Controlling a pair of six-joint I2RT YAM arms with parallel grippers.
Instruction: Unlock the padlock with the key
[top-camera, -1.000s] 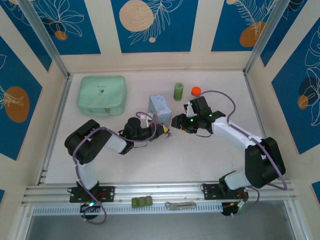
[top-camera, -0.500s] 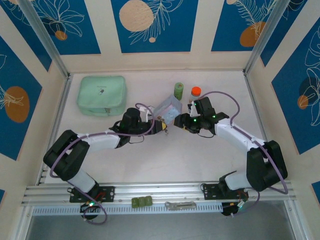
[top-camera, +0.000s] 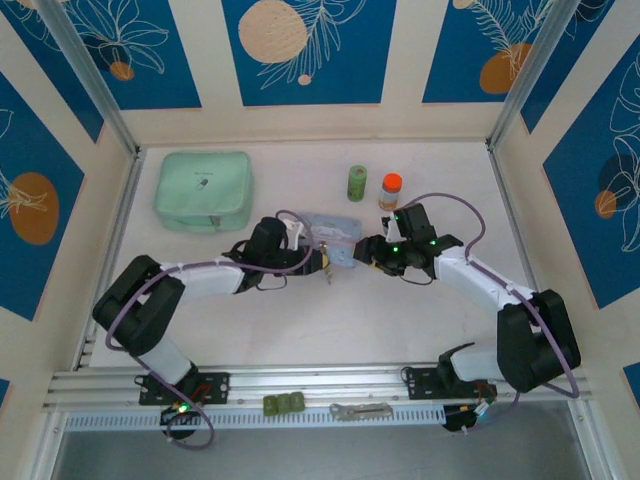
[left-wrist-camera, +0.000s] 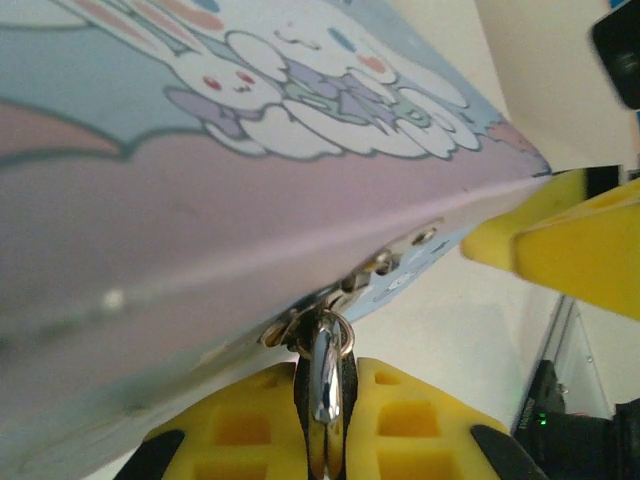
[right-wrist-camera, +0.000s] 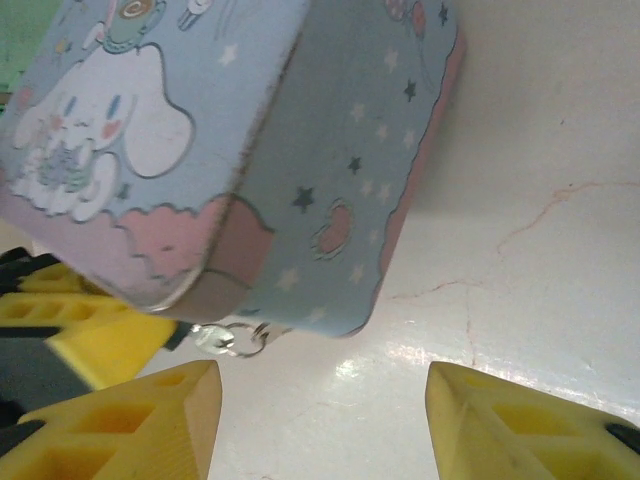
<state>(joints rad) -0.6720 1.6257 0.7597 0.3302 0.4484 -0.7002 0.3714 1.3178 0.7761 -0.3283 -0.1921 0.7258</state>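
- The pale blue tin lies near the middle of the table, between the two grippers. Its lid is closed, so the inside cannot be seen.
- The tin is a box with rounded corners and smooth printed metal. It carries a white cartoon rabbit, small stars and a pink band along the edge.
- The padlock hangs at the clasp on the tin's edge. Its thin silver shackle goes through the clasp, and the dark body sits lower.
- The left gripper has its jaws clenched on the padlock, with the ribbed yellow pads pressed on both sides of it.
- The right gripper is just beside the tin's other corner. Its jaws are released and partly open, grasping nothing.
- From the right wrist, a small silver ring shows at the tin's lower edge.
- A mint green zipped pouch lies at the far left. A green cylinder and a small bottle with an orange cap stand behind the tin.
- The table is cream white with faint marks. The walls have blue panels with white leaves and orange circles.
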